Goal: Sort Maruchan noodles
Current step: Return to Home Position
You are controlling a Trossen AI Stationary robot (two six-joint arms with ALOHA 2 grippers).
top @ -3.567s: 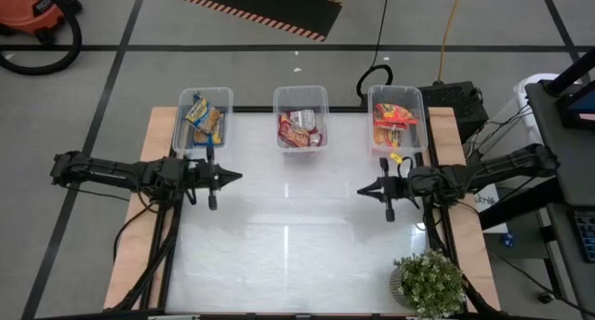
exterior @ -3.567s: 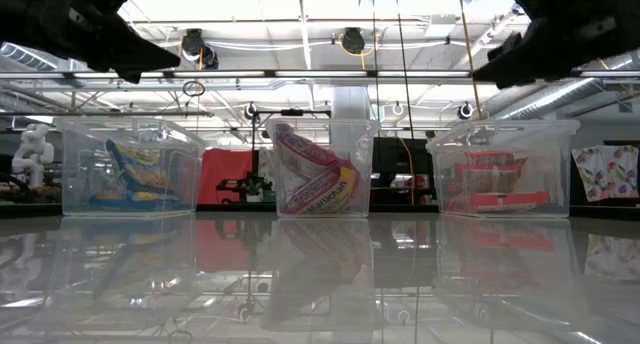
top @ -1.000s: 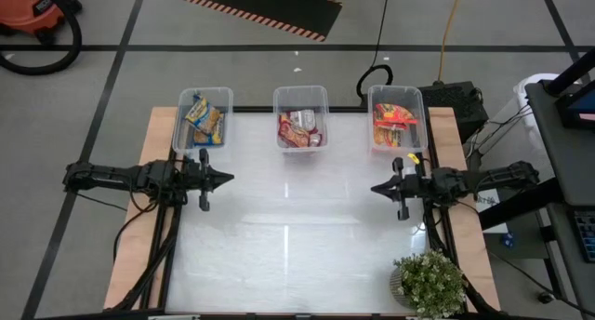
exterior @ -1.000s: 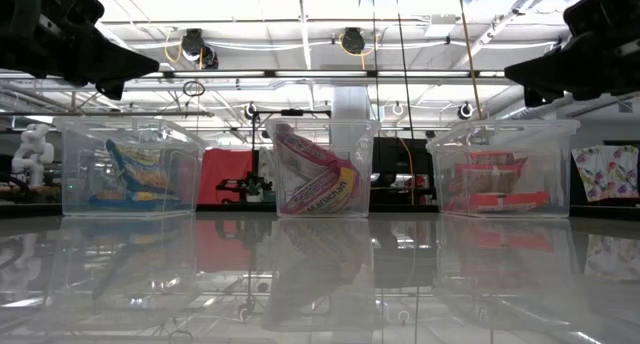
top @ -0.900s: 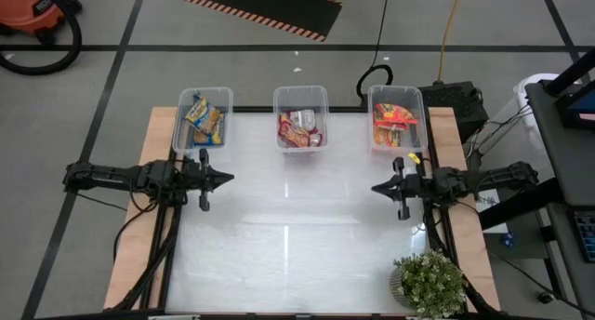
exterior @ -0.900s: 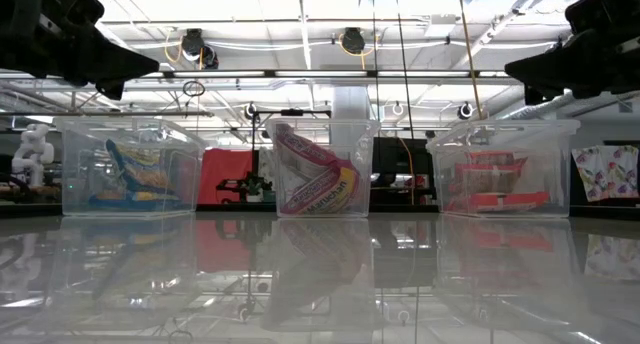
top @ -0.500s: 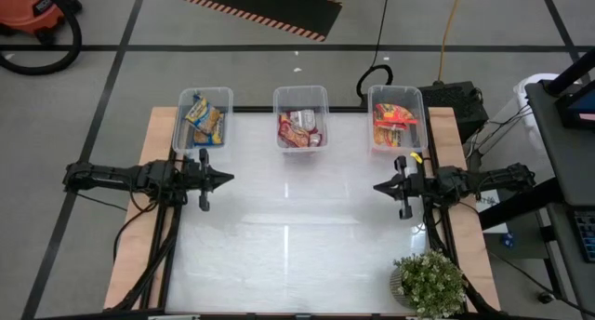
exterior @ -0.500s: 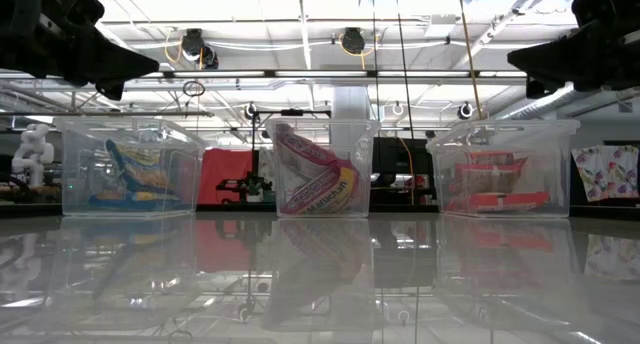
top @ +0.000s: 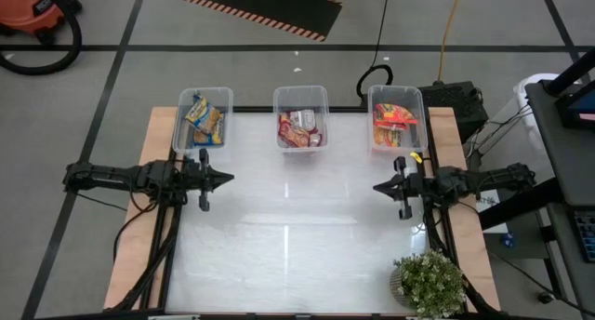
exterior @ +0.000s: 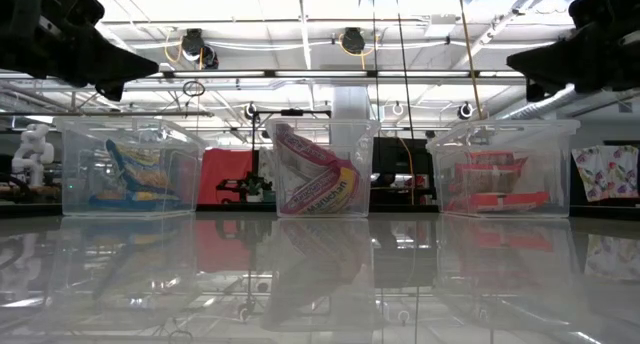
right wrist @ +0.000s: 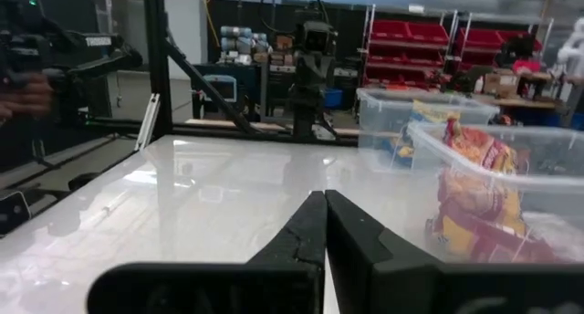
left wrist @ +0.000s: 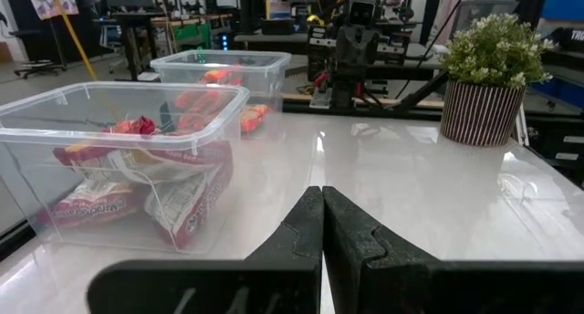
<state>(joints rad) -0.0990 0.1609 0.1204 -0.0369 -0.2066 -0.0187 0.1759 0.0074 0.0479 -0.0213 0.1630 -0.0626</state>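
Note:
Three clear bins stand in a row along the table's far edge. The left bin (top: 204, 89) holds blue-and-yellow noodle packets (top: 204, 118), the middle bin (top: 300, 88) maroon-and-white packets (top: 299, 126), and the right bin (top: 397, 87) orange-red packets (top: 394, 123). The packets lie loosely piled and lean on the bin walls (exterior: 315, 179). My left gripper (top: 226, 179) hovers shut and level at the table's left side, pointing right. My right gripper (top: 377, 187) hovers shut and level at the right side, pointing left. Neither one has anything between its fingers (left wrist: 322, 209) (right wrist: 324, 214).
A potted plant (top: 429, 283) stands at the table's near right corner. The glossy white tabletop (top: 297, 218) lies between the two grippers and the near edge. Both arms reach in level from the table's sides, above the surface.

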